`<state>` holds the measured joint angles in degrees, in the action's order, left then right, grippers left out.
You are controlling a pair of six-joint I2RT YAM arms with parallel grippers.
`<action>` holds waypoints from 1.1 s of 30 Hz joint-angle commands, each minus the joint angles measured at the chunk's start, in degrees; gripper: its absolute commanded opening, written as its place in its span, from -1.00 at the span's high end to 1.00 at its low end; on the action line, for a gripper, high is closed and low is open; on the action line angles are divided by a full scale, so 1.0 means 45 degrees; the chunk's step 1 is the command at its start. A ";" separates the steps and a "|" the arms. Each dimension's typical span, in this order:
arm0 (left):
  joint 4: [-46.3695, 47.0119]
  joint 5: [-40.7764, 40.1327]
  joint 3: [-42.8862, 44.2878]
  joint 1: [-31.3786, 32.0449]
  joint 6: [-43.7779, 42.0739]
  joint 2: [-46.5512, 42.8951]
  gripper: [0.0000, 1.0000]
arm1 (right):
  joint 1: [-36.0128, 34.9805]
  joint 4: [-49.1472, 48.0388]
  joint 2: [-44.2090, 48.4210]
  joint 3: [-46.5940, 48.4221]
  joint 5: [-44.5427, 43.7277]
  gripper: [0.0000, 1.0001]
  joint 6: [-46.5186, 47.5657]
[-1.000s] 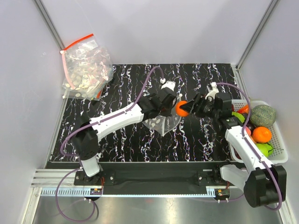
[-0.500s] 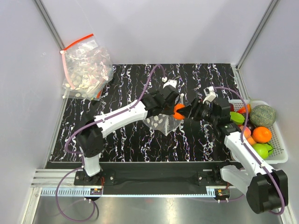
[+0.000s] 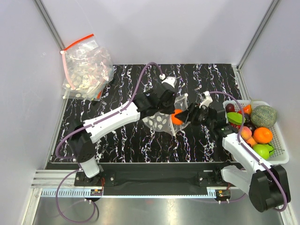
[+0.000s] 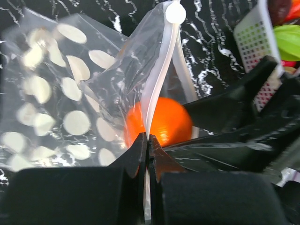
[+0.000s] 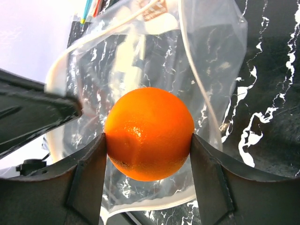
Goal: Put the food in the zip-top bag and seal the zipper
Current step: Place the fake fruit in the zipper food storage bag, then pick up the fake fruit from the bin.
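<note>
The zip-top bag (image 3: pixel 161 121) is clear with white oval spots and is held up over the black marbled mat. My left gripper (image 4: pixel 148 140) is shut on its pale zipper strip (image 4: pixel 157 89), holding the mouth open. An orange (image 5: pixel 149 133) is pinched between the fingers of my right gripper (image 5: pixel 148 147), sitting in the bag's mouth with clear film (image 5: pixel 211 56) around it. From above, the orange (image 3: pixel 176 116) shows between the two grippers, with the right gripper (image 3: pixel 183 116) on its right. The left wrist view shows the orange (image 4: pixel 166 123) behind the strip.
A white basket (image 3: pixel 278 140) at the right edge holds several fruits, among them an orange, a green melon and limes. A heap of clear bags with a red strip (image 3: pixel 86 68) lies at the back left corner. Grey walls enclose the mat.
The right arm moved left and toward the near edge. The bag has been lifted and its mouth opened, and the orange has gone from beside the bag into its mouth.
</note>
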<state>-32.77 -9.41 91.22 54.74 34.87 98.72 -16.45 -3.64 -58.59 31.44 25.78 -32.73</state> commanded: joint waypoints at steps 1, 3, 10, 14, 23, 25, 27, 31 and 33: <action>0.0740 0.0704 -0.0231 0.0004 0.0238 -0.0706 1.00 | -0.0348 -0.0754 -0.0125 0.0433 -0.0922 -0.13 -0.0226; 0.0779 0.0860 -0.0252 0.0003 0.0258 -0.0784 1.00 | -0.0465 -0.0657 -0.0145 0.0610 -0.1177 -0.41 -0.0207; 0.0818 0.1388 -0.0485 -0.0270 0.0239 -0.1136 1.00 | -0.0486 0.0552 0.0694 0.1079 -0.1471 -0.87 0.0086; 0.0955 0.1387 -0.0778 -0.0446 0.0239 -0.1195 1.00 | -0.0486 0.1705 0.1163 0.1430 -0.1685 -0.50 0.0144; 0.1306 0.1056 -0.1462 -0.0524 0.0180 -0.1097 1.00 | -0.0505 0.5024 0.2021 0.2445 -0.2563 -0.31 0.0710; 0.1443 0.1017 -0.1618 -0.0544 0.0180 -0.1058 1.00 | -0.0486 0.6701 0.2159 0.3030 -0.3887 -0.30 0.1003; 0.1561 0.1036 -0.1638 -0.0544 0.0083 -0.1000 1.00 | -0.0486 0.8318 0.2044 0.3770 -0.5659 -0.28 0.1373; 0.1346 0.1017 -0.1657 -0.0524 -0.0366 -0.1116 1.00 | -0.0466 0.9987 0.1594 0.4555 -0.7700 -0.26 0.0966; 0.1307 0.0627 -0.1930 -0.0544 -0.0580 -0.1369 1.00 | -0.0466 1.0163 0.1788 0.4517 -0.8477 -0.32 0.0383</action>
<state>-29.32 -5.02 83.72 52.49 34.54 95.92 -18.33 34.83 -50.87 49.89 -1.91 -29.17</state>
